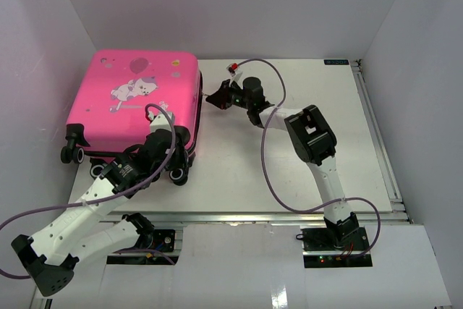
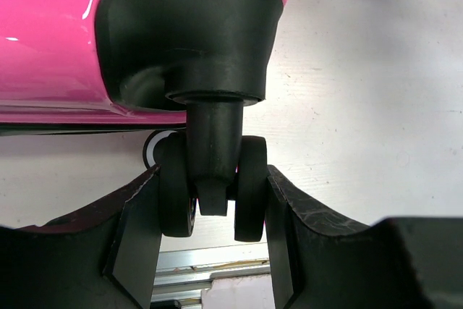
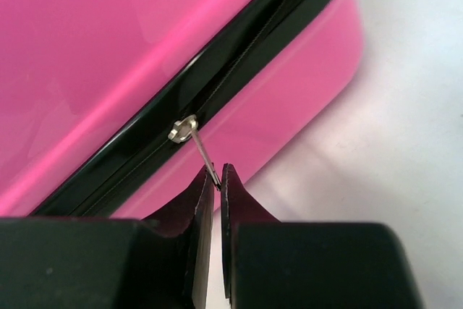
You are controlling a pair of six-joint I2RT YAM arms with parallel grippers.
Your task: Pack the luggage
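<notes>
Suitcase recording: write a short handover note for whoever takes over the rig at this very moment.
Left tool: closed on a black wheel at the near corner of the suitcase, apparently steadying it.
Right tool: shut on the metal zipper pull on the right side.
The suitcase lies flat on the table, lid down.
Done: lid closed, zipper pull gripped.
Left: run the zipper round. These views do not show how far it is already zipped.
</notes>
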